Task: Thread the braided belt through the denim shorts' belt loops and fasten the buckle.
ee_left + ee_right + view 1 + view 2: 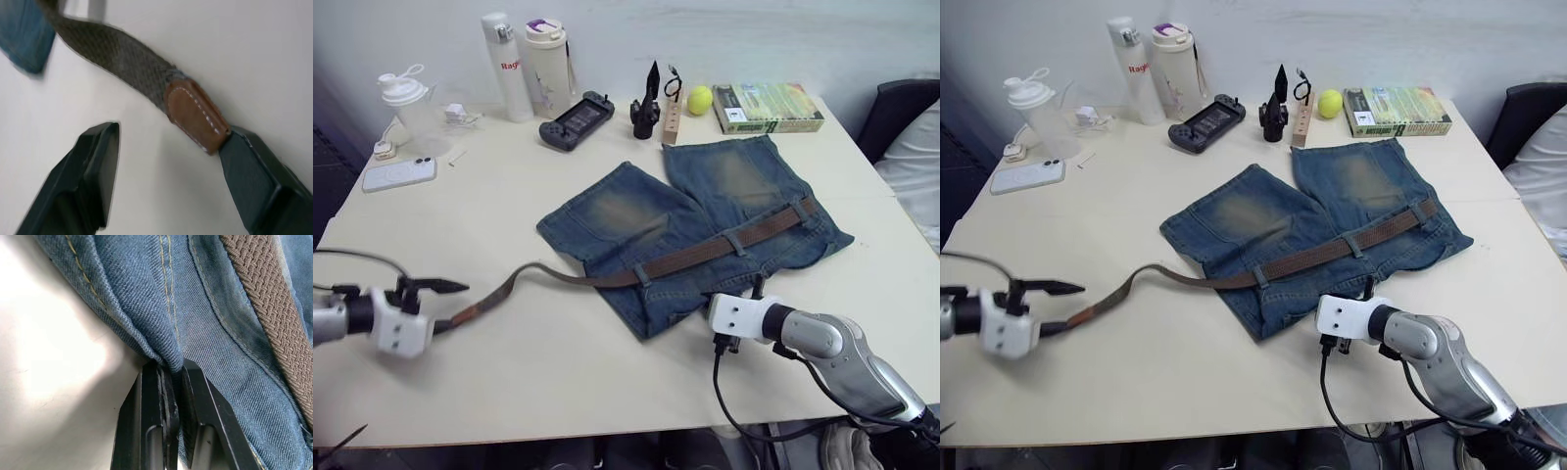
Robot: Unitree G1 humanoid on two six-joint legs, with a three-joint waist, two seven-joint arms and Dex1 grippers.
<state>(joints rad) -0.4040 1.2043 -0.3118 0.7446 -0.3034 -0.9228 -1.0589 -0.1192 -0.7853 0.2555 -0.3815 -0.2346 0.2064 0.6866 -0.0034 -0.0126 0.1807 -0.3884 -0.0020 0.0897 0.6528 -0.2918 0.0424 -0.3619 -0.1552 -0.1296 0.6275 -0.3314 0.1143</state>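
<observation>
The left hand lies low, fingers spread wide around the braided belt's smooth stitched leather tip. The right hand pinches a fold of the denim shorts' coarse twill edge. The woven belt runs through the belt loops on the pale surface.

Braided belt lies across denim shorts, trailing left.

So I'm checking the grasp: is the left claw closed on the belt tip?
No, the left claw is open, the belt tip touching just one finger.
</observation>
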